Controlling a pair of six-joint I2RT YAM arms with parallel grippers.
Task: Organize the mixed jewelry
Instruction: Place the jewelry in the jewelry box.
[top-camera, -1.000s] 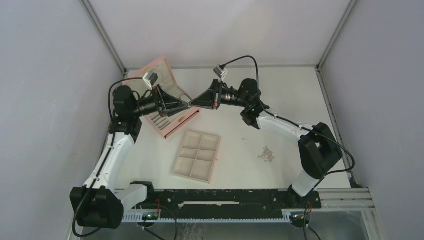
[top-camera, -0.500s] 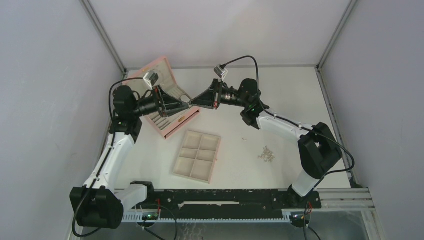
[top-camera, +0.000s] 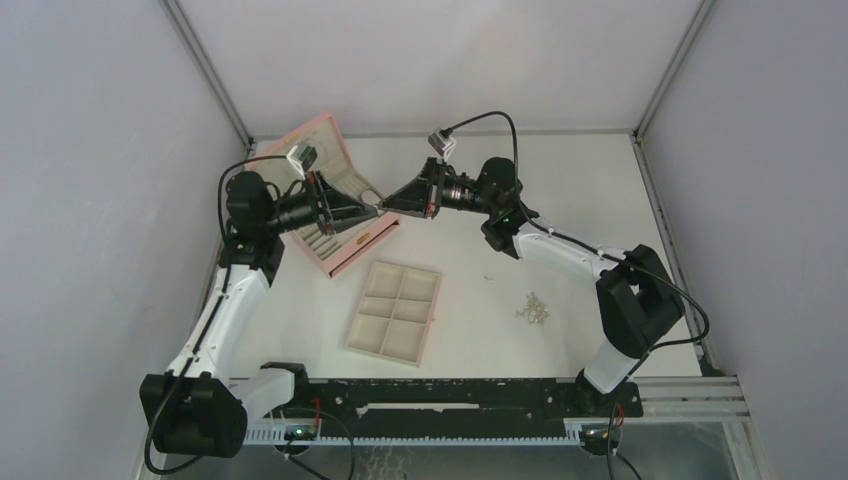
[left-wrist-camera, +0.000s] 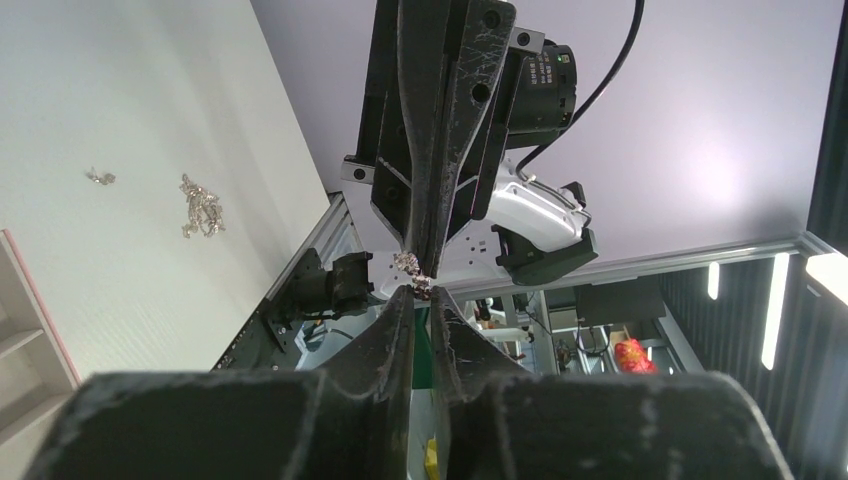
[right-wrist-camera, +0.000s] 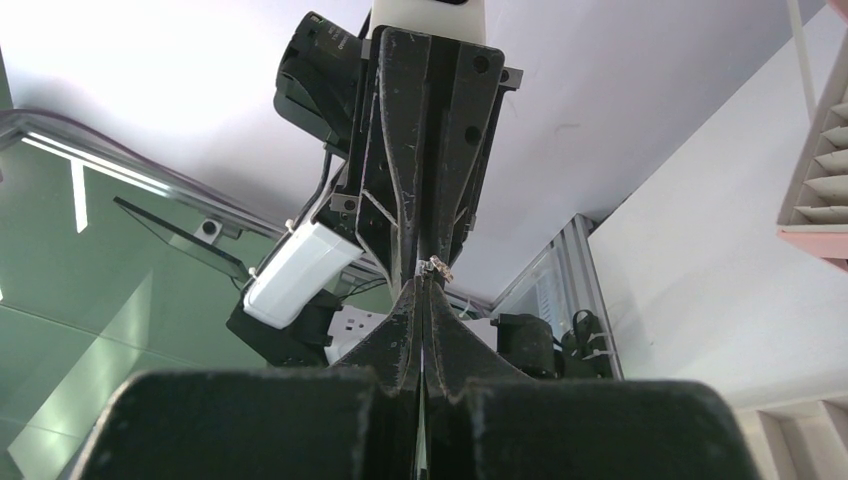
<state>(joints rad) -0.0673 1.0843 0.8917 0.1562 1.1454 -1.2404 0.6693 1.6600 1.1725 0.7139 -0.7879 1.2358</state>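
Note:
My left gripper (top-camera: 373, 210) and right gripper (top-camera: 385, 207) meet tip to tip in the air above the open pink box (top-camera: 350, 252). A tiny silver jewelry piece (left-wrist-camera: 420, 286) sits between them; it also shows in the right wrist view (right-wrist-camera: 438, 266). The left jaws (left-wrist-camera: 421, 291) are nearly closed on it. The right jaws (right-wrist-camera: 425, 282) are pressed together at it. A silver chain cluster (top-camera: 533, 308) and a small loose piece (top-camera: 489, 277) lie on the table to the right; both show in the left wrist view, the cluster (left-wrist-camera: 200, 205) and the small piece (left-wrist-camera: 99, 177).
The beige six-compartment tray (top-camera: 408, 267) lies in front of the pink box, nearer the arm bases. The box's raised lid (top-camera: 318, 138) stands behind the left gripper. Enclosure walls ring the white table.

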